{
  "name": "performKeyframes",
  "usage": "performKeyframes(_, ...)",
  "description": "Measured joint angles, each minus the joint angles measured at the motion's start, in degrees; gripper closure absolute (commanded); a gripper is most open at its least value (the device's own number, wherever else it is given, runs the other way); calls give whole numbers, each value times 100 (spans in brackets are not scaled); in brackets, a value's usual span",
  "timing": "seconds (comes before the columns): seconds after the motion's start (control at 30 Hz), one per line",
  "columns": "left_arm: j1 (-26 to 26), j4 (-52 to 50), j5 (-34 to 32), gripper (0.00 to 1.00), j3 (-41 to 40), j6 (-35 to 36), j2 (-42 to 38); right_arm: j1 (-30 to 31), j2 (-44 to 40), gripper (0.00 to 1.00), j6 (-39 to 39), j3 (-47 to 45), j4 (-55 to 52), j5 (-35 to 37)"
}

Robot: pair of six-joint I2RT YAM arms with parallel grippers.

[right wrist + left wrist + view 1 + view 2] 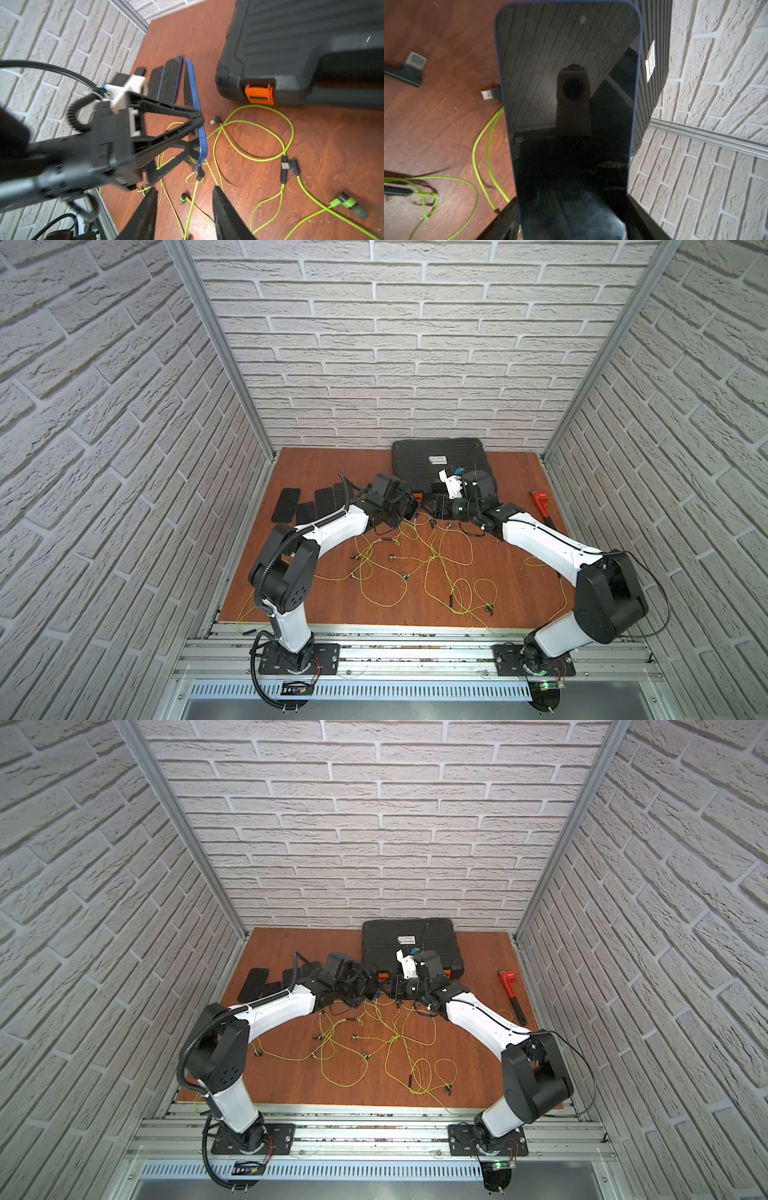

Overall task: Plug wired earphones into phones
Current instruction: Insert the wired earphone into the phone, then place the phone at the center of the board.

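**Item 1: held phone** (569, 104). Blue-edged, dark screen, lifted off the tabletop (332, 464) just in front of the case (291, 52), nr its orange latch. We log it clamped in the L gripper (573, 218), jaws closed on its long edges nr the lower end.

**Item 2: plug** (200, 172). Small, dark, touching the lower end of the held phone, and we judge it seated or v. nearly so. Its yellow-green cable drops to the tabletop away from the case.

**Item 3: R gripper** (184, 190). Jaws moderately apart and clamping nothing. The plug's cable runs down through the gap between them.

**Item 4: key relation.** The phone's long axis runs from its free end, which points past the case's left-arm side, down to the plugged end. That end faces the R jaws, just beyond their tips. We judge the R arm nearer the plug. Any seating push would go along this axis, w/ the L arm only bracing.

**Item 5: wired earphones** (345, 203). The rest lie tangled on the tabletop in front of the case. One loose plug (215, 120) sits between the held phone and the case.

**Item 6: other phones** (286, 506). Lying flat in a row, well off the case's left-arm side. We see no cable reaching them.

**Item 7: red wrench** (540, 504). Off the case's right-arm side, not part of the job.
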Motion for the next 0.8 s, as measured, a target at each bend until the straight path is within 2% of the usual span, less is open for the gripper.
performKeyframes(0.13,-37,-2,55,100,61,48,0,0,310,57,120,13,52,-50)
performKeyframes(0.23,-61,-13,74,100,61,61,0,2,452,68,216,55,142,-79)
performKeyframes(0.5,-114,20,155,100,61,59,0,17,520,71,337,109,496,-66)
performKeyframes(0.8,-138,33,190,100,61,20,0,22,629,93,461,109,706,48)
